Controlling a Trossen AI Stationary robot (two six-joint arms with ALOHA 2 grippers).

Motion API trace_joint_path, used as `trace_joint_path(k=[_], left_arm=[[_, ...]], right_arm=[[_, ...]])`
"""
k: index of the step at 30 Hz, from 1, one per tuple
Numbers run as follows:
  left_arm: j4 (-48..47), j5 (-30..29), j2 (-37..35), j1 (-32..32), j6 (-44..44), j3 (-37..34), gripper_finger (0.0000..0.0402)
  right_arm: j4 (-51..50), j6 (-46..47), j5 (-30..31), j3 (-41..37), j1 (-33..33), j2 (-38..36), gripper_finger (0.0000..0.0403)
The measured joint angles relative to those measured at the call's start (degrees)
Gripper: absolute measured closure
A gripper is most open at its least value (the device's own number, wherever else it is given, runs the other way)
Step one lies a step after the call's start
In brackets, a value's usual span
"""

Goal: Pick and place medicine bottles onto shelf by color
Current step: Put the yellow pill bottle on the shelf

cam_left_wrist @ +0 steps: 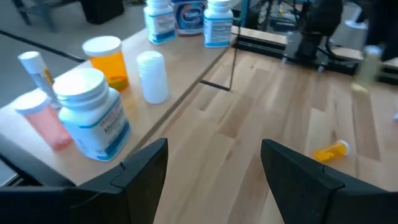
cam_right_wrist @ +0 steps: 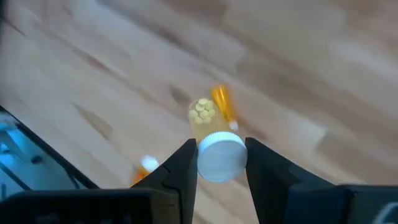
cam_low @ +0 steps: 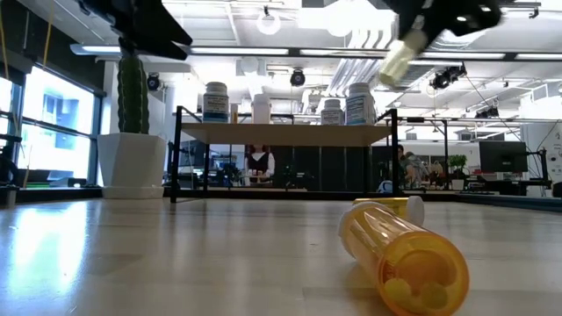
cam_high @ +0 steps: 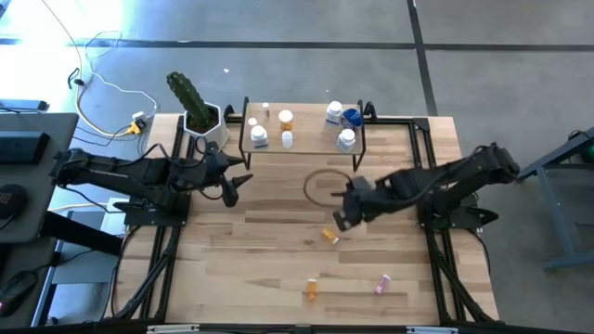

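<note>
The right gripper is up above the bench, and its fingers are squeezed on the white cap of a small yellow bottle. The bottle sticks straight out past the fingertips, its bottom end pointing away from them, down at the wood. In the low view it hangs tilted, cap end higher, I think.

An orange bottle lies on its side on the bench just under those fingers.

The left gripper waits near the shelf, fingers wide apart, holding nothing. White and orange bottles stand on the shelf.
</note>
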Motion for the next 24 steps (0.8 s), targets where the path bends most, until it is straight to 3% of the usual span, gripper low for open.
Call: trace_joint_path(k=[12, 24], left_arm=[[0.0, 9.7, 0.0, 6.7, 8.4, 0.0, 0.0154], [0.0, 12.4, 0.0, 10.9, 10.9, 0.0, 0.0154]], right_arm=[[2.3, -13.6, 5.2, 9.0, -13.3, 0.0, 0.03], [7.0, -25.8, 9.0, 15.9, -22.5, 0.0, 0.03]])
